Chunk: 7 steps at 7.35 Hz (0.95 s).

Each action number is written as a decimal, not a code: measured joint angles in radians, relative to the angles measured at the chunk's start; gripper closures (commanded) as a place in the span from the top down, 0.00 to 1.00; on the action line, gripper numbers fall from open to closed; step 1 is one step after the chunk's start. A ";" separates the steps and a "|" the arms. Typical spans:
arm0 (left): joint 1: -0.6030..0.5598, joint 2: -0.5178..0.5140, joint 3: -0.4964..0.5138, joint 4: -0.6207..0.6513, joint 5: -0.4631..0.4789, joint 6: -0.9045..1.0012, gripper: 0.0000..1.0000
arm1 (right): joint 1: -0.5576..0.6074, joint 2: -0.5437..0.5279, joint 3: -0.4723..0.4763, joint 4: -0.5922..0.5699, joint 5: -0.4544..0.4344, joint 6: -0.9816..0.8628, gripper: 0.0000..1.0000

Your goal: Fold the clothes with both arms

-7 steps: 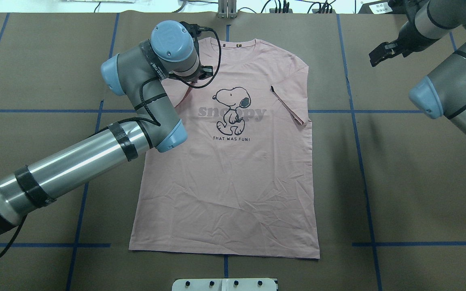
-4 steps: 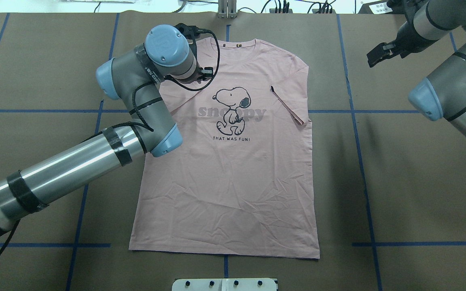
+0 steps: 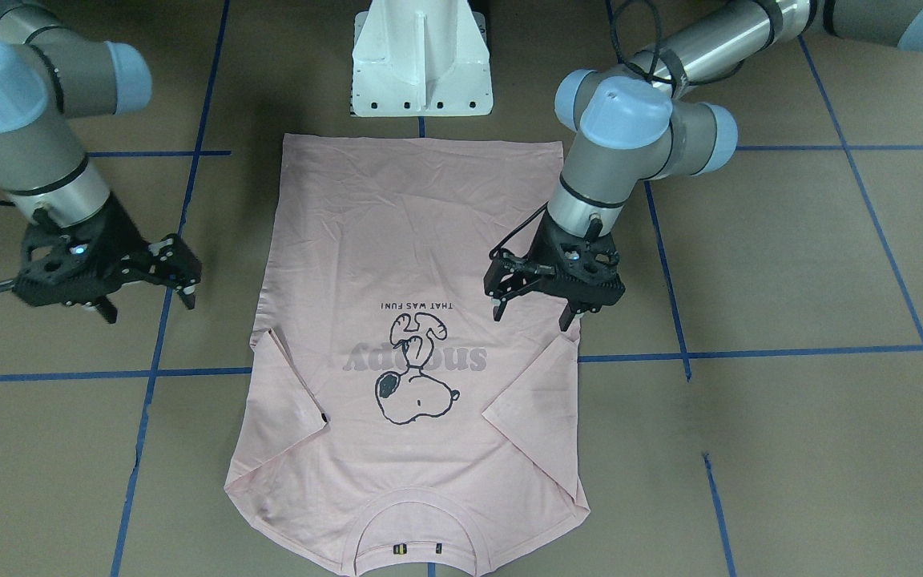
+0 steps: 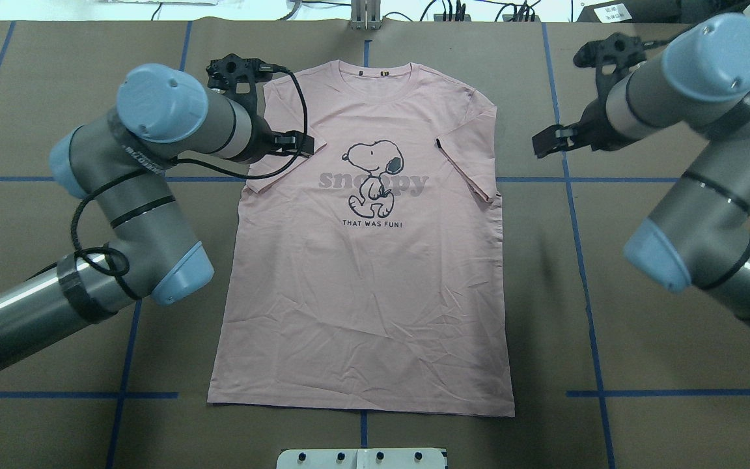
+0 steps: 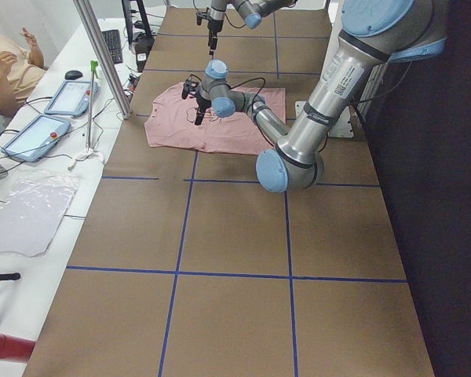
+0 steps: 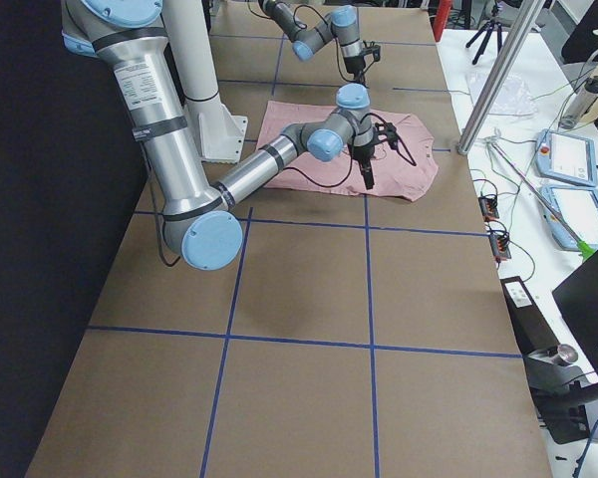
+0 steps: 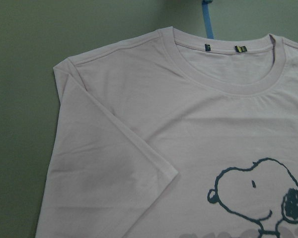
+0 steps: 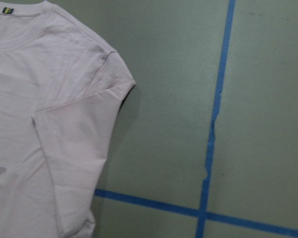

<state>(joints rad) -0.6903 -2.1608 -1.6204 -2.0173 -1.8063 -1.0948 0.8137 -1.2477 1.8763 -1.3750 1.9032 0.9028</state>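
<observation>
1. T-shirt [image 4: 362, 293] lies flat on the brown table cover [image 4: 56, 98] with the print [image 4: 373, 177] facing up. The collar [image 4: 385, 73] points away from the robot and the hem lies next to the white pedestal [image 3: 421, 56].
2. Both sleeves are folded inward onto the body: left sleeve [image 7: 104, 163] and right sleeve [image 8: 74, 163]. The small black tag [image 4: 438, 142] shows on the right one.
3. Left gripper [image 3: 532, 314]: fingers spread, nothing between them. It hangs over the shirt's left edge, just on the hem side of the folded left sleeve. One fingertip is over the cloth and the other is at about the edge. Neither touches the cloth.
4. Right gripper [image 3: 147, 303]: fingers spread, empty. It is over bare table beside the shirt's right edge, level with the right sleeve and apart from the cloth. It sits at about the blue tape line [image 4: 577, 260].
</observation>
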 measured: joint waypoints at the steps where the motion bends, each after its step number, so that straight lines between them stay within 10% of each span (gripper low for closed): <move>1: 0.028 0.074 -0.102 0.006 -0.001 -0.006 1.00 | -0.117 -0.047 0.090 -0.003 -0.085 0.135 1.00; 4: 0.190 0.334 -0.387 0.003 0.054 -0.134 0.99 | -0.491 -0.193 0.301 -0.004 -0.357 0.488 1.00; 6: 0.351 0.411 -0.435 -0.001 0.156 -0.283 0.65 | -0.695 -0.250 0.340 -0.004 -0.542 0.667 0.99; 7: 0.418 0.441 -0.439 -0.002 0.200 -0.354 0.64 | -0.747 -0.262 0.344 -0.005 -0.591 0.717 0.99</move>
<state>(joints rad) -0.2720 -1.7194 -2.0590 -2.0188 -1.6060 -1.4492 0.0669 -1.5098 2.2207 -1.3797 1.3123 1.6199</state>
